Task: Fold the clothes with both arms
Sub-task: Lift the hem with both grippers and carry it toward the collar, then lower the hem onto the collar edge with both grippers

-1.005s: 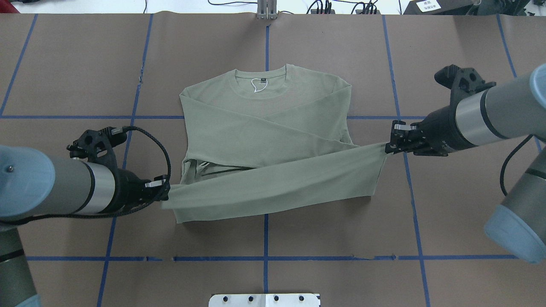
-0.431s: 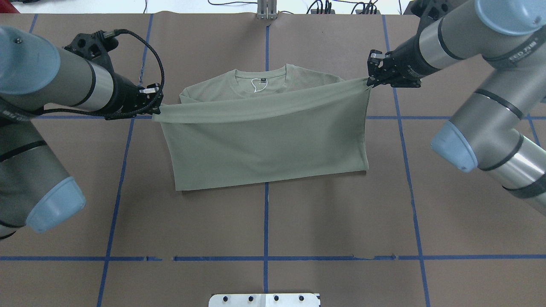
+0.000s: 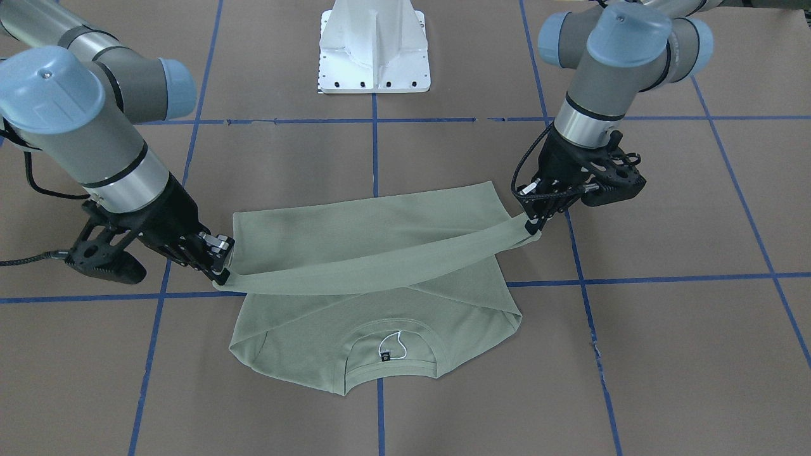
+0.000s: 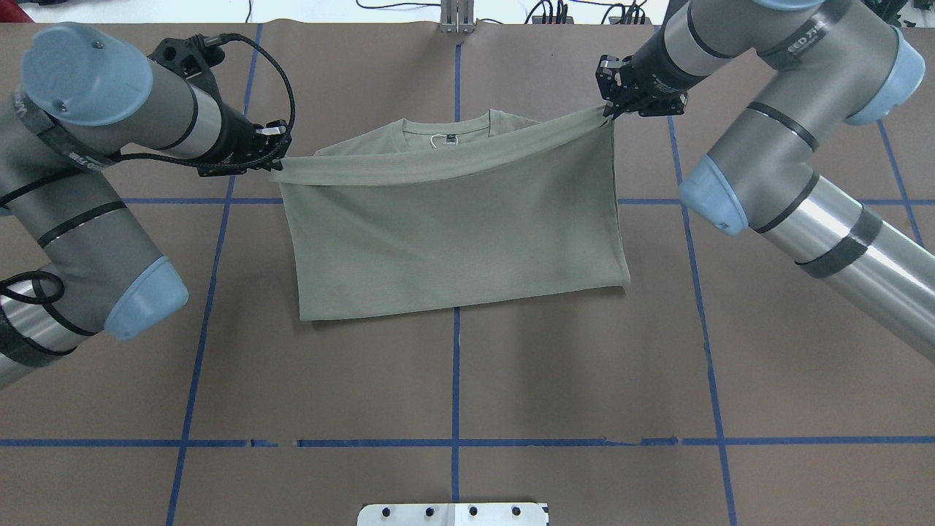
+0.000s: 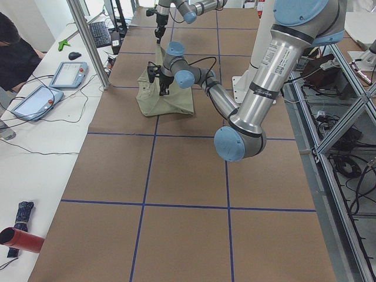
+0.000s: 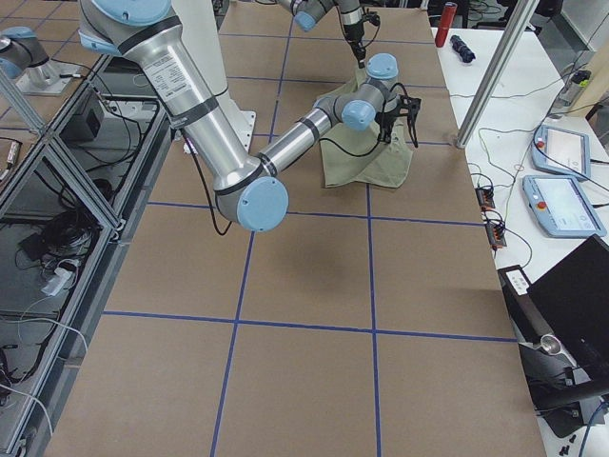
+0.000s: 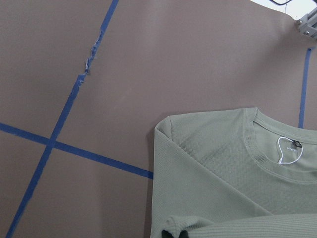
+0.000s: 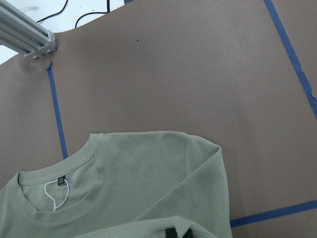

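Across a brown paper-covered table (image 4: 584, 365) gridded with blue tape (image 4: 455, 365), the left gripper (image 4: 280, 157) and right gripper (image 4: 608, 109) each clamp a hem corner of the sage shirt (image 4: 453, 241), stretched taut just short of its neckline (image 4: 445, 130).

the sage-green shirt (image 5: 171, 101) sits toward 11 o'clock on the brown table (image 5: 188, 176), one edge lifted at both grippers; right arm (image 5: 189, 14) at 12.

Bright, even light from above — sharp pictures
Soft shadows lay on the table (image 4: 555, 365) beneath the lifted shirt (image 4: 453, 234); a white sheen ran along the metal tube of the right arm (image 4: 822, 219), and the wrist views were crisp.
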{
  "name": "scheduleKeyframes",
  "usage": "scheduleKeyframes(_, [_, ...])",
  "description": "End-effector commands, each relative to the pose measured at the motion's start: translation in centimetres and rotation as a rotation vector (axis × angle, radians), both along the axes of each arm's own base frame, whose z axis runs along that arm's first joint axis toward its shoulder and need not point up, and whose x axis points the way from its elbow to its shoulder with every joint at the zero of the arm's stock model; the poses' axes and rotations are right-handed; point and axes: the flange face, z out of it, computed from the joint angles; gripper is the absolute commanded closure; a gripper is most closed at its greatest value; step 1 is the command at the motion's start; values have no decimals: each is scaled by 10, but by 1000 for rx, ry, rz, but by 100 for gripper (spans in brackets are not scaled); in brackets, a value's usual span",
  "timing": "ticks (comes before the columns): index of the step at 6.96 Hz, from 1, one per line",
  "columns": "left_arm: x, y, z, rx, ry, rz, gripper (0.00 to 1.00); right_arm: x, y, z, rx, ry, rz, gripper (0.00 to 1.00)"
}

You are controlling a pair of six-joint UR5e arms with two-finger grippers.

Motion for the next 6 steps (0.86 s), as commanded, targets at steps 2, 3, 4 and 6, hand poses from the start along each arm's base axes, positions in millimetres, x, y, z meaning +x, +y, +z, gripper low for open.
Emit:
scheduleKeyframes(2, [35,-45,35,1,8,-14,100,-37,-53,34,-17,25,11,100])
scheduleKeyframes(3, [50,-62,44,-8,1,-17,100,-42,-60,40,-20,29,12,100])
scheduleKeyframes(4, [60,-71,57,-11,-2,-16,100,-45,-66,45,-25,39,18,100])
scheduleKeyframes(6, [61,-80,76,10,6,-20,100,-51,-71,44,-31,50,21,100])
